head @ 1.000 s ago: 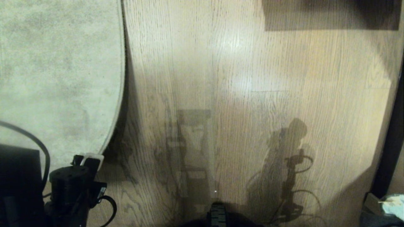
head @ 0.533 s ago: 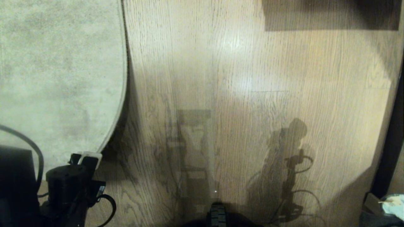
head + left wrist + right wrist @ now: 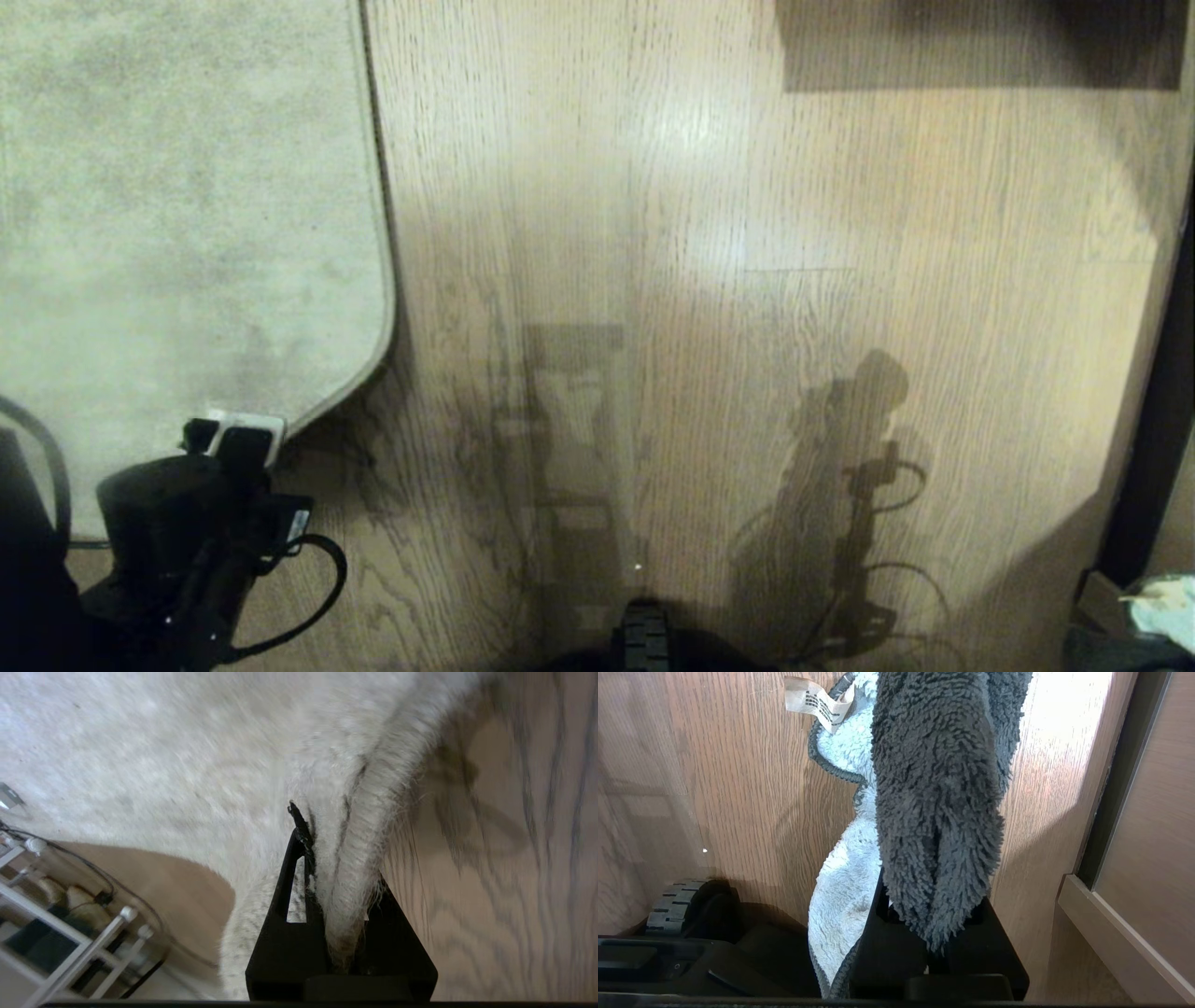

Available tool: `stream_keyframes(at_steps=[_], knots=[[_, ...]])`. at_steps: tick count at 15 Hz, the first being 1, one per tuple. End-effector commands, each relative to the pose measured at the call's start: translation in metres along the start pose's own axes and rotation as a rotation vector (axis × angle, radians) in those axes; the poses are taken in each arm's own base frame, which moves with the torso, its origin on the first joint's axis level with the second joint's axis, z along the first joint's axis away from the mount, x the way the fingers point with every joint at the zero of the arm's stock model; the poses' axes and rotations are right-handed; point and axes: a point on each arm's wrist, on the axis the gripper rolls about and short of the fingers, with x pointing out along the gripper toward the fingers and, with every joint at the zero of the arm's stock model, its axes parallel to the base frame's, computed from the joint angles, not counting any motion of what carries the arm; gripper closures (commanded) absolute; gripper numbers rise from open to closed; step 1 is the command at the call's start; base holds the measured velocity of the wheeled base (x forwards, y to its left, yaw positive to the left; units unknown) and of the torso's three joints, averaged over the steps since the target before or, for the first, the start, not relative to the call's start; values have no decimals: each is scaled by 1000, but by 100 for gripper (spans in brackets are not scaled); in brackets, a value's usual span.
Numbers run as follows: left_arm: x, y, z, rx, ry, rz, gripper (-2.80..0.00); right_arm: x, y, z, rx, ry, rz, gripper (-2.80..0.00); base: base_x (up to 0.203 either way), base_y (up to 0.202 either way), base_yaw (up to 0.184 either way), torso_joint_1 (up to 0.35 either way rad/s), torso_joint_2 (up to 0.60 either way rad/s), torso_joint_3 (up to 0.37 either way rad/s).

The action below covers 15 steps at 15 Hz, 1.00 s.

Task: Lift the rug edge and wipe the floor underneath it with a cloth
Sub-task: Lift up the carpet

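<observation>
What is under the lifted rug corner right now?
The left claw pinches the rug edge. Shadowed floor shows beside it; whatever lies beneath the rug is covered.

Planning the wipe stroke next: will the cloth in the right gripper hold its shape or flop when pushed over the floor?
Probably floppy: the cloth droops in soft folds from the shut right gripper. Its shaggy pile likely drags on the floor rather than sliding. It looks light.

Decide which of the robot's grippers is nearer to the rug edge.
Left. The left gripper is shut on the rug edge itself. The right gripper holds the cloth over bare floor, apart from the rug.
</observation>
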Motion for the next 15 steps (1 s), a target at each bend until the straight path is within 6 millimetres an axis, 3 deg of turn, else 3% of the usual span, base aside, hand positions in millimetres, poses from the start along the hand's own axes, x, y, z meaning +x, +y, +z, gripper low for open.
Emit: stream_keyframes(at_steps=[1,3,9,15], knots=[[2,18,15,-74,-103,19,0,0,0,0,-1,0,1,0,0,0,0,0,0,0],[2,31,20,-98,-161,-26,0,0,0,0,1,0,1,0,0,0,0,0,0,0],[2,42,40,-168,-263,-14,0,0,0,0,-1,0,1,0,0,0,0,0,0,0],[-23,58,43,-158,-122,-46,0,0,0,0,-1,0,1,0,0,0,0,0,0,0]])
